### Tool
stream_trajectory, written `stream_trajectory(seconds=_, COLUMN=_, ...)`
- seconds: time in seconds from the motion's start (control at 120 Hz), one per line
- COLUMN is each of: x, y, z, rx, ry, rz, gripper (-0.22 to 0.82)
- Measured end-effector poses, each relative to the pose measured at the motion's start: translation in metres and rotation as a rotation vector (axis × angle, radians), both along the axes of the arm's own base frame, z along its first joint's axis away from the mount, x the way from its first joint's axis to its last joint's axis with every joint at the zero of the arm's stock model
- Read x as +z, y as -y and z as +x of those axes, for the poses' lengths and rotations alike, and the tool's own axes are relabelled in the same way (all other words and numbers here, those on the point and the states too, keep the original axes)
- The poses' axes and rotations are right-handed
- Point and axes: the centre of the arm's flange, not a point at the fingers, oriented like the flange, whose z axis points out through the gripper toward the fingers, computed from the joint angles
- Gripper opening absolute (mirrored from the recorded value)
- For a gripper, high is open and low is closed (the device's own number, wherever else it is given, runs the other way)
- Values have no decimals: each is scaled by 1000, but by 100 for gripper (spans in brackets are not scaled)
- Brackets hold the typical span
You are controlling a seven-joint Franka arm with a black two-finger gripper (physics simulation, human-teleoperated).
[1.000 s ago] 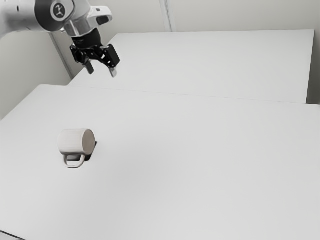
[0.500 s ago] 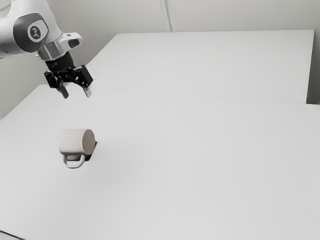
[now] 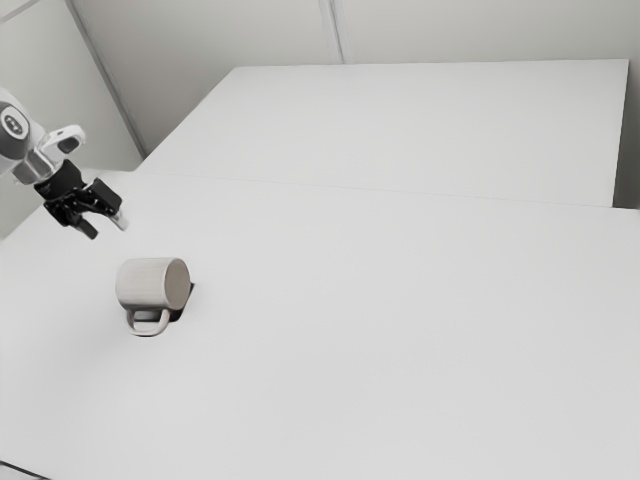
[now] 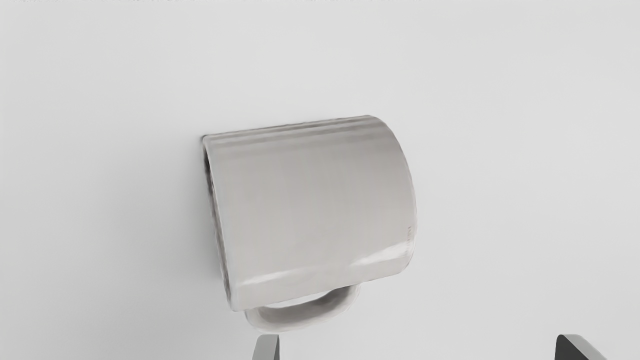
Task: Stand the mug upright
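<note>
Lowered toward the exterior view's left, the pincer (image 3: 106,227) is held spread near the sideways-lying mug (image 3: 143,283), whose body should be squarely straddled before any squeeze.

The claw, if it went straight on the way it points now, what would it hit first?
Probably the mug, which lies on its side roughly in line with the open claw. Depth is unclear, so it might pass beside the mug and meet the tabletop first.
</note>
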Motion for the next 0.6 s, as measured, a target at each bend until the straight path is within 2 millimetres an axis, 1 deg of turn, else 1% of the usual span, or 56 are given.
stream_trajectory(seconds=0.1, x=-21, y=-21, z=-1, rx=-34, ry=25, rz=-39, gripper=60)
stream_trajectory(seconds=0.217, x=-61, y=-58, z=-5, rx=-43, ry=10, rz=-99, gripper=60)
stream_trajectory(seconds=0.35, x=-93, y=-89, z=-8, rx=-77, ry=29, rz=-191, gripper=60)
stream_trajectory(seconds=0.492, x=-118, y=-110, z=-9, rx=-134, ry=61, rz=-283, gripper=60)
stream_trajectory(seconds=0.6, x=-135, y=-116, z=-7, rx=-181, ry=97, rz=-356, gripper=60)
